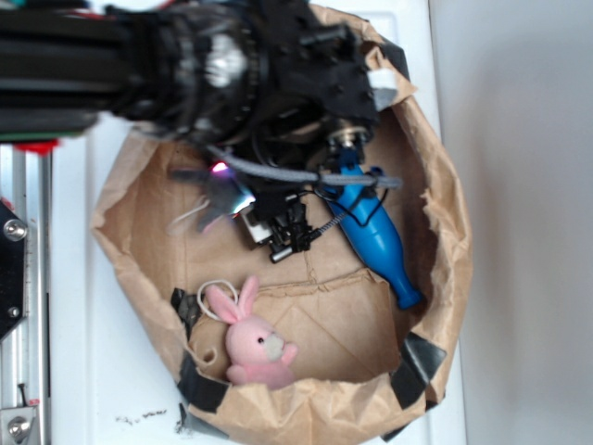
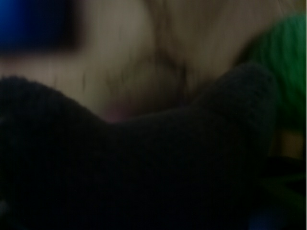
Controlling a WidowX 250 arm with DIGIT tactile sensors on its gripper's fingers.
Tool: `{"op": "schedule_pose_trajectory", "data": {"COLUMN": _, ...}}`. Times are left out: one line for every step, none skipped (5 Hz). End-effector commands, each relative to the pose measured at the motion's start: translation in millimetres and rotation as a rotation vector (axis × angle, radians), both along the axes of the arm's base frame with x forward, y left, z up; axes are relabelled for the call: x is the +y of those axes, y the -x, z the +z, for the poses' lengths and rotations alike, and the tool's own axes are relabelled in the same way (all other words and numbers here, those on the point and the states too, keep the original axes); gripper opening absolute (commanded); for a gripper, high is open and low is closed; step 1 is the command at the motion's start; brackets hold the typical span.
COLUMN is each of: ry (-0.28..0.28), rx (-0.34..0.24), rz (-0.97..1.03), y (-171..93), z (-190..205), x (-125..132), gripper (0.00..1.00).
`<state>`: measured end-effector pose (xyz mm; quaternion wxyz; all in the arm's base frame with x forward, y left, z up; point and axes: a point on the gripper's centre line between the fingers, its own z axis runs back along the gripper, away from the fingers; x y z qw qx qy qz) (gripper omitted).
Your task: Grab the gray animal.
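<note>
The gray animal [image 1: 206, 188] is a dark, blurred plush with flat ears and a thin white string loop, held at the left of my gripper [image 1: 236, 204] above the paper bag's floor. In the wrist view the gray animal [image 2: 144, 167] fills the whole lower half, right up against the camera, and hides both fingers. The gripper looks shut on it. The black arm reaches in from the upper left and covers the back of the bag.
A rolled-down brown paper bag [image 1: 449, 232] holds everything. A pink plush bunny [image 1: 255, 345] sits at its front. A blue pin-shaped toy [image 1: 375, 236] lies right of the gripper. In the wrist view a green object [image 2: 288, 62] shows at the right edge.
</note>
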<state>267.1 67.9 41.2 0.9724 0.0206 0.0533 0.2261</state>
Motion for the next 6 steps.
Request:
{"op": "schedule_pose_trajectory", "data": {"ry": 0.008, "rx": -0.106, "rz": -0.072, "y": -5.3, "z": 89.7, "x": -19.1, "gripper": 0.0}}
{"op": "schedule_pose_trajectory", "data": {"ry": 0.045, "rx": -0.145, "rz": -0.101, "y": -6.0, "z": 119.0, "x": -19.3, "gripper": 0.0}}
{"op": "schedule_pose_trajectory", "data": {"ry": 0.053, "rx": -0.156, "rz": -0.11, "y": -8.9, "z": 137.0, "x": -18.9, "gripper": 0.0}}
{"op": "schedule_pose_trajectory", "data": {"ry": 0.036, "rx": -0.168, "rz": -0.125, "y": -12.2, "z": 153.3, "x": -21.9, "gripper": 0.0}}
{"op": "schedule_pose_trajectory", "data": {"ry": 0.054, "rx": -0.174, "rz": -0.13, "y": -12.4, "z": 155.1, "x": -18.8, "gripper": 0.0}}
{"op": "schedule_pose_trajectory", "data": {"ry": -0.009, "rx": -0.119, "rz": -0.138, "y": -14.2, "z": 152.9, "x": -22.2, "gripper": 0.12}}
